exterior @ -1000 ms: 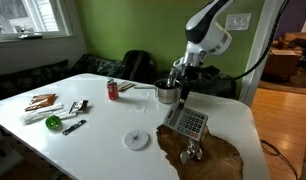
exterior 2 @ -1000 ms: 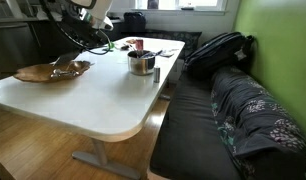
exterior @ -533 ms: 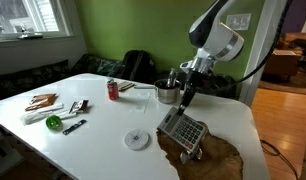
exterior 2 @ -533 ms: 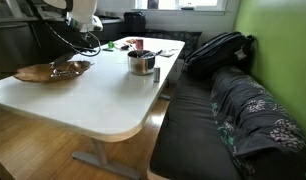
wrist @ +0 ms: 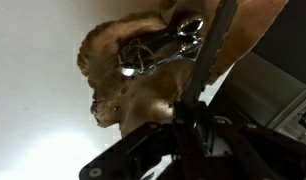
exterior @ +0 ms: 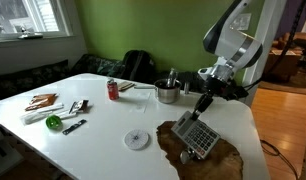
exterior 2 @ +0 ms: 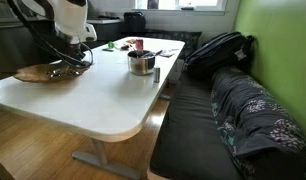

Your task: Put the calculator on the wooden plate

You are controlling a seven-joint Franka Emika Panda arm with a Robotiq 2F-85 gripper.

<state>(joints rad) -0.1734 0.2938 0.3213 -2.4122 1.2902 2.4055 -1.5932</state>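
At the wrist camera, the gripper [wrist: 183, 117] is clamped on one edge of the calculator [wrist: 207, 58], which shows edge-on as a thin dark strip running away from the closed jaws. Just past it lies the wooden plate [wrist: 115, 78] with a shiny metal object [wrist: 161, 55] on it. In an exterior view the calculator [exterior: 197, 132] hangs tilted below the gripper [exterior: 201, 111], its lower end over the wooden plate [exterior: 225, 160]; whether it touches cannot be told. On the white table [exterior: 98, 120] are a round white disc [exterior: 137, 139] left of the plate and, farther back, a steel pot [exterior: 166, 94] and a red can [exterior: 112, 90].
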